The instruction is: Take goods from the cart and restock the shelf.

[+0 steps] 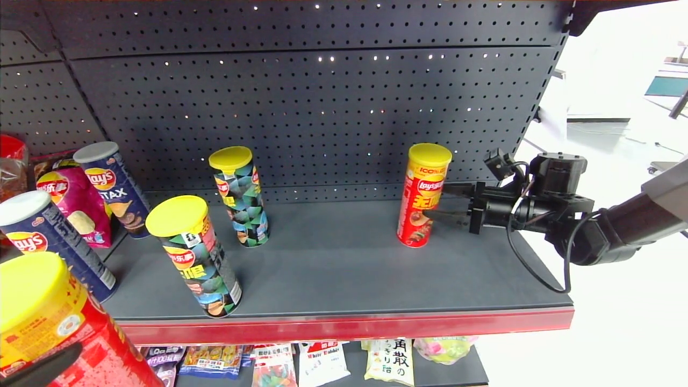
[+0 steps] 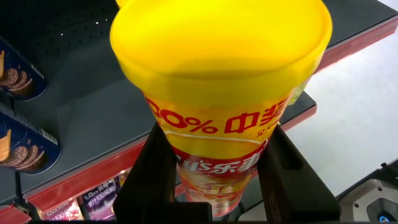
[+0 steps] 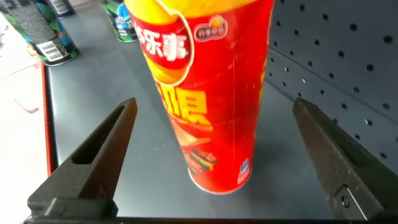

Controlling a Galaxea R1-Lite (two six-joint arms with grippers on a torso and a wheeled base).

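A red chip can with a yellow lid (image 1: 422, 199) stands upright on the grey shelf (image 1: 344, 269), toward its right end. My right gripper (image 1: 436, 201) comes in from the right at mid-height of that can, open. In the right wrist view its fingers (image 3: 93, 162) stand wide on both sides of the can (image 3: 211, 93) without touching it. A second red can with a yellow lid (image 1: 48, 322) sits at the lower left, in front of the shelf. My left gripper (image 2: 217, 180) is shut on this can (image 2: 217, 74), its dark fingers pressed against the body below the lid.
Two dark patterned cans with yellow lids (image 1: 242, 199) (image 1: 199, 258) stand mid-shelf and front left. Blue cans (image 1: 115, 188) (image 1: 48, 242) and a pink bag (image 1: 80, 204) crowd the left end. The pegboard back wall (image 1: 322, 118) rises behind. Snack packs (image 1: 322, 360) lie on the lower shelf.
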